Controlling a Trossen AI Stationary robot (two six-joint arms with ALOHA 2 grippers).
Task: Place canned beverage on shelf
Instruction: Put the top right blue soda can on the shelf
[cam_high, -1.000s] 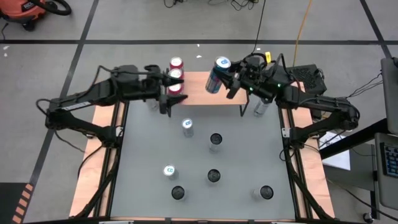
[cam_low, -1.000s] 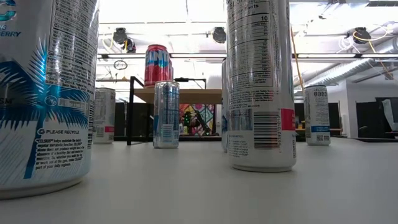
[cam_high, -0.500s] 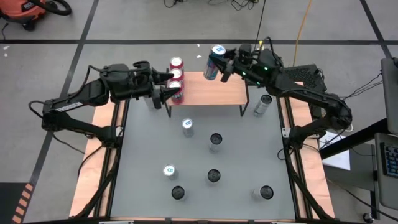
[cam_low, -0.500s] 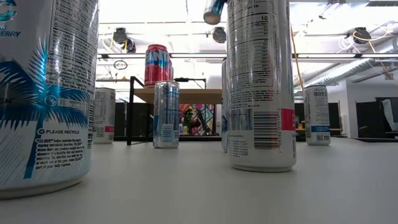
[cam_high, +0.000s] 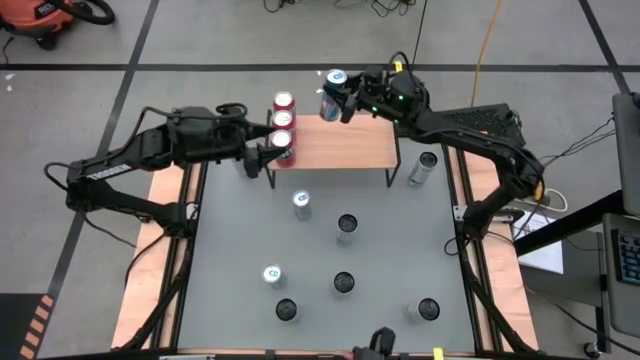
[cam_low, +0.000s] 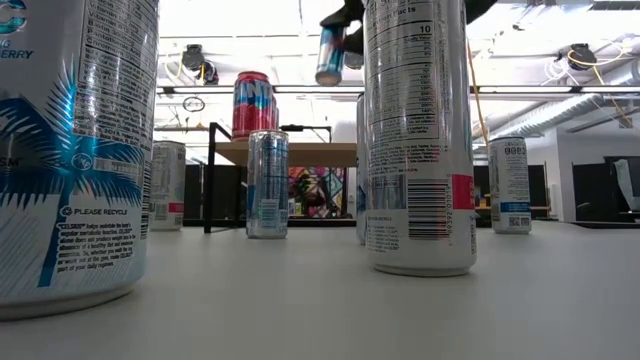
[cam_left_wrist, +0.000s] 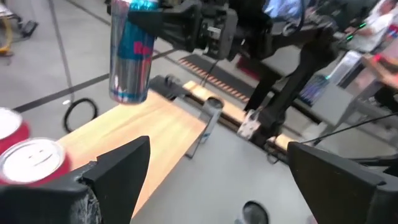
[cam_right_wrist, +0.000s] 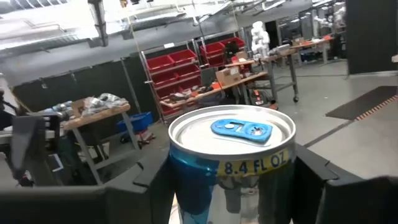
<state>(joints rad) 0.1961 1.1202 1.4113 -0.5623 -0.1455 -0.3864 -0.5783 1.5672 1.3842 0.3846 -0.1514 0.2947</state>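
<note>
You see three red cans (cam_high: 283, 122) on the shelf (cam_high: 345, 146), eight cans on the grey tabletop (cam_high: 380, 260). The right gripper (cam_high: 346, 98) has its jaws clamped on a blue can (cam_high: 331, 94); the left gripper (cam_high: 262, 150) has its jaws apart.

- The high view looks straight down on the whole worktop (cam_high: 400, 260) and both arms.
- The low view sits at worktop height, close behind cans, facing the shelf (cam_low: 290, 153).
- The left wrist view looks across the shelf (cam_left_wrist: 143, 134) at the raised can (cam_left_wrist: 129, 53).
- The right wrist view sits close behind that same can (cam_right_wrist: 231, 162), facing the room.
</note>
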